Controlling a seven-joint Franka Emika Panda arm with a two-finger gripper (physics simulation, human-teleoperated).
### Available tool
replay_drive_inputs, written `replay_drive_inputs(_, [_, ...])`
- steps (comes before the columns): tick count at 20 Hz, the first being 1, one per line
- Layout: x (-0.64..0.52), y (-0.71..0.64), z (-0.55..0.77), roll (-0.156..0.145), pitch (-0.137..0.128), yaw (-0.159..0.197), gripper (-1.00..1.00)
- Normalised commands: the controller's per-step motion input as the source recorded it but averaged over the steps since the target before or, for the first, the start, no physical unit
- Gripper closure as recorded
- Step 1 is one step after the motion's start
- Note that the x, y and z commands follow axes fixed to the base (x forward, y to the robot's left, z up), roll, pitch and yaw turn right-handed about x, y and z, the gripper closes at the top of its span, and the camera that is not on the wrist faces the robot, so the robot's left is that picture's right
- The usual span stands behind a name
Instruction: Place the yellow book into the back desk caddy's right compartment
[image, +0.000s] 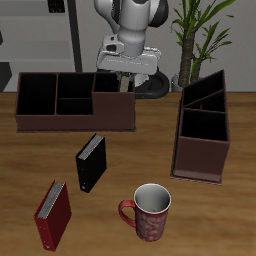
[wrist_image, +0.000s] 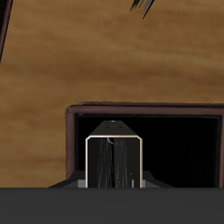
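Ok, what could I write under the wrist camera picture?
The yellow book, seen end-on, framed by the dark right compartment of the back desk caddy on the wooden table.

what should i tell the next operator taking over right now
Gripper: over the back desk caddy, at one end section; the fingers are visible at the bottom of the wrist view.
Yellow book: the wrist view shows it upright directly below the gripper, inside the dark compartment, apparently the right compartment.
Done: book carried to the caddy and partly lowered into the section.
Left: lower it the rest of the way, open the fingers, and lift clear.
The black book, red book and mug are untouched near the table's front edge.
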Motion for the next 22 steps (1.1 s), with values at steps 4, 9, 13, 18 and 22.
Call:
replay_drive_inputs(4, [-0.05,-0.06,-0.15,-0.006,0.023,-0.014,1.0])
replay_drive_inputs(9, [-0.03,-0.1,-0.13,-0.017,0.019,-0.002,1.0])
replay_drive_inputs(13, [0.05,-0.12,-0.16,-0.024,0.028,-0.005,1.0])
replay_drive_inputs(18, [0.06,-0.05,-0.23,-0.006,0.087,-0.042,1.0])
replay_drive_inputs(22, [0.01,-0.01,-0.08,0.007,0.025,-0.003,-1.0])
